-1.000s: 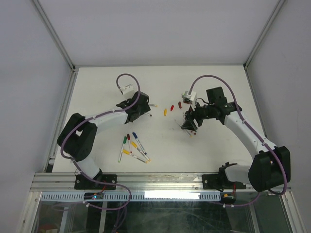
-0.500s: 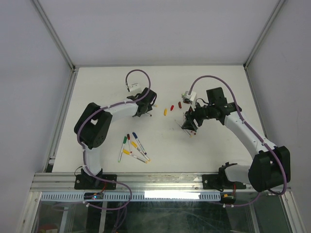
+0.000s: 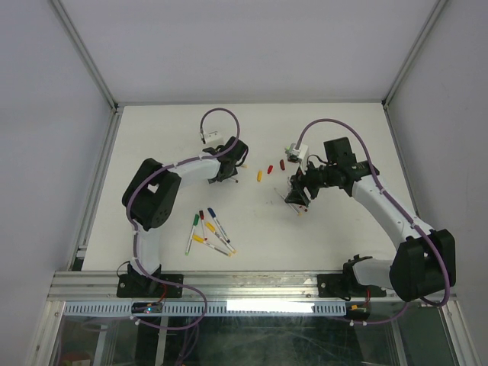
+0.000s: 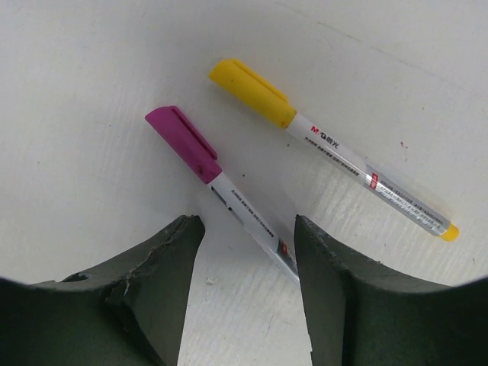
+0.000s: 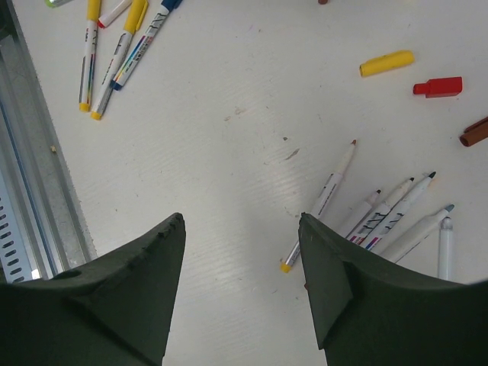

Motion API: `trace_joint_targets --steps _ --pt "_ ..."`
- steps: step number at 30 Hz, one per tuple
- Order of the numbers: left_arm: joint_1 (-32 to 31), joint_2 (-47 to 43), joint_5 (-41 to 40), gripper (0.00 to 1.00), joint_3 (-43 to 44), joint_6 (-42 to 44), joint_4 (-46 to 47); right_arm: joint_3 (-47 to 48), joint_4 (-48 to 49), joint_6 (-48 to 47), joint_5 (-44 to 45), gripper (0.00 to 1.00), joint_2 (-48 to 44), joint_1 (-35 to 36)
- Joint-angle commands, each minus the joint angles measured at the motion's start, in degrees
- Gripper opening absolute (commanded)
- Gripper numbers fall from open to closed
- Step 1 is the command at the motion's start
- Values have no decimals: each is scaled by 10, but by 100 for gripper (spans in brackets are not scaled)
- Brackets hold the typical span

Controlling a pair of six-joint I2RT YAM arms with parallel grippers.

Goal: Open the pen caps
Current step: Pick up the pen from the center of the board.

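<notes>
We are seeing the left claw [image 4: 248,259] hanging low over the white tabletop [image 3: 343,130] at the far middle, its jaws standing part-way apart and clamping nothing. The thin white barrel [image 4: 255,229] of one pen is running between its two dark fingers [image 4: 156,290], and a gap is showing on each side. That pen is wearing a stubby magenta plastic cap [image 4: 183,142], which is lying just beyond the fingertips. Beside it a second pen is lying with a stubby yellow plastic cap [image 4: 252,91] on its end.

The right claw [image 5: 240,267] is hovering right of centre with its jaws wide and empty. Just beside it a fan of uncapped white pens [image 5: 381,210] is lying with tips bare. Between the two claws three caps are lying loose in a row, apart from one another: a loose yellow cap [image 5: 387,62], a loose red cap [image 5: 438,86] and a dark brown-red cap [image 5: 476,131]. Nearer us on the left, a cluster of capped pens [image 3: 207,229] is lying with their caps on.
</notes>
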Motion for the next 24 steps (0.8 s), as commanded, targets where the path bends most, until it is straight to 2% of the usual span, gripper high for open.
trace_joint_targets --steps 1,6,12,18,24 --pt "6 5 -13 52 23 -3 -25 2 25 1 -2 64 -21 -2" --pt "6 7 -13 42 25 -4 -41 1 25 1 -2 64 -21 -2" --pt "6 -5 -9 13 17 -5 -44 0 25 2 -7 64 -20 -2" --pt "6 -19 10 9 -3 -7 -44 -2 25 9 -32 63 -12 -2" --pt "2 -68 32 8 -60 -39 -43 -15 57 48 -74 64 10 1"
